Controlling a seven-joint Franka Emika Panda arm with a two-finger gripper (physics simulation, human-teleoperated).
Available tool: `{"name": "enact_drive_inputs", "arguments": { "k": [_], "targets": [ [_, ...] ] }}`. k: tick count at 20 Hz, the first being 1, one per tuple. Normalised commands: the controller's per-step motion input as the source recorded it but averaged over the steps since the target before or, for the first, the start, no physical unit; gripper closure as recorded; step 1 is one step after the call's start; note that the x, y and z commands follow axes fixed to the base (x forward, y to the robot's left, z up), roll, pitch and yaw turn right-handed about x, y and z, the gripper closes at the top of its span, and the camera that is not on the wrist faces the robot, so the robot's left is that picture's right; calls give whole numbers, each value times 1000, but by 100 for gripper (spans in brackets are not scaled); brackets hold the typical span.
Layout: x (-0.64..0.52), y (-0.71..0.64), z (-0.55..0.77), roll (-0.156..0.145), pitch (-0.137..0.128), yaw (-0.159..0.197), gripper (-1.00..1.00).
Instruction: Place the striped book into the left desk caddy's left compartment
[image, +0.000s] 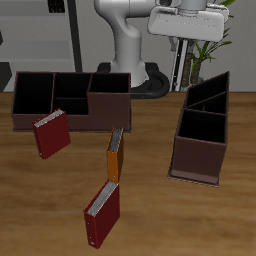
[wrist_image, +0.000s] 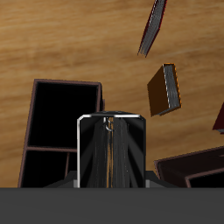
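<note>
Wood-grain tabletop fills the exterior view, with the robot's base at the back. The gripper (image: 188, 28) hangs high near the back edge; I cannot tell whether its jaws are parted. From it the striped book (image: 117, 138) lies toward seven o'clock, well apart. The book stands thin, its long axis running twelve to six, a little apart from the orange book (image: 114, 163). The left desk caddy (image: 195, 160) sits at the gripper's eight o'clock, the right compartment nearest.

Wrist view: the gripper (wrist_image: 109, 149) hovers over the table between the caddies. Beyond lies the orange book (wrist_image: 160, 89), with the striped book (wrist_image: 173, 87) apart from it. Nothing stands between.
</note>
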Motion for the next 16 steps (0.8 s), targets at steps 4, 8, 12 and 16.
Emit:
{"name": "enact_drive_inputs", "arguments": {
  "k": [4,8,12,16],
  "targets": [
    [-305,78,-22,35,-29,-31,100],
    [-427,-34,-311,3,-16,-62,100],
    [-339,97,-98,33,-10,2,100],
    [-411,62,-72,38,-41,-32,100]
  ]
}}
